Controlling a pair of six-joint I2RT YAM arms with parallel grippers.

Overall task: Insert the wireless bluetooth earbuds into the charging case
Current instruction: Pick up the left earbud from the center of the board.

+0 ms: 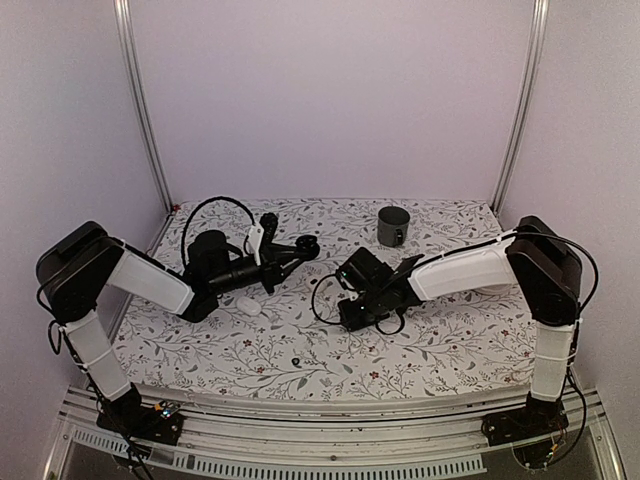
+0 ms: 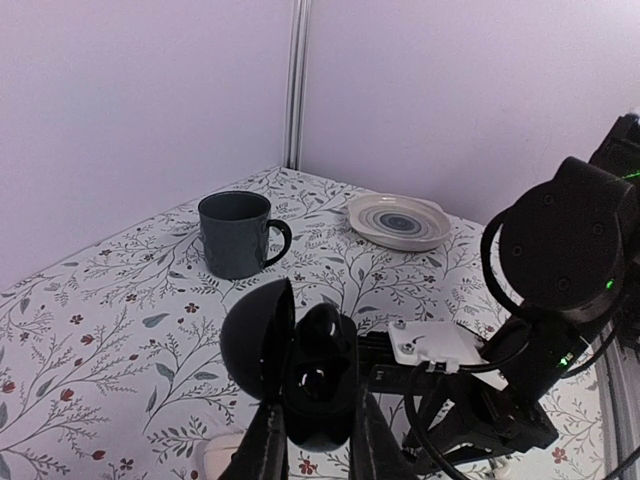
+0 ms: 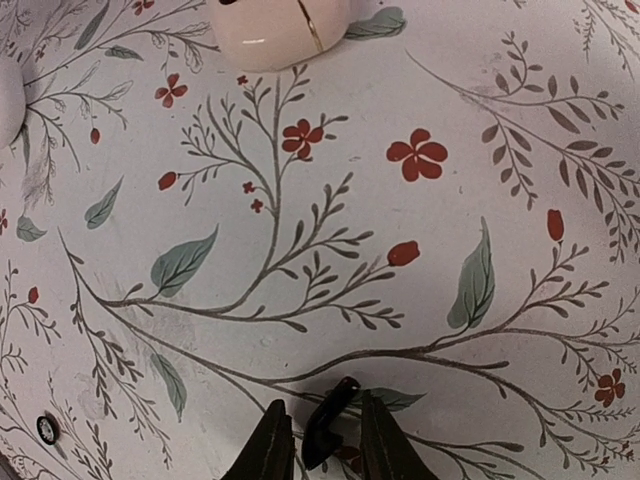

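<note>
While left gripper [image 2: 315,435] clamps the open charging case [image 2: 318,380], right gripper's [image 3: 322,415] jaws stand parted. One earbud [image 3: 332,418] lies between them.

Smooth black plastic charging case [image 2: 318,372], matt grey mug [image 2: 235,238], printed tablecloth [image 3: 430,250]

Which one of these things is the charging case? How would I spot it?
Find the grey mug on the flowered table; nearer the left wrist camera, the left gripper pinches the charging case, a small glossy black shell. It alone stands hinged open like a clam, unlike the solid mug and the white plate farther back.
</note>
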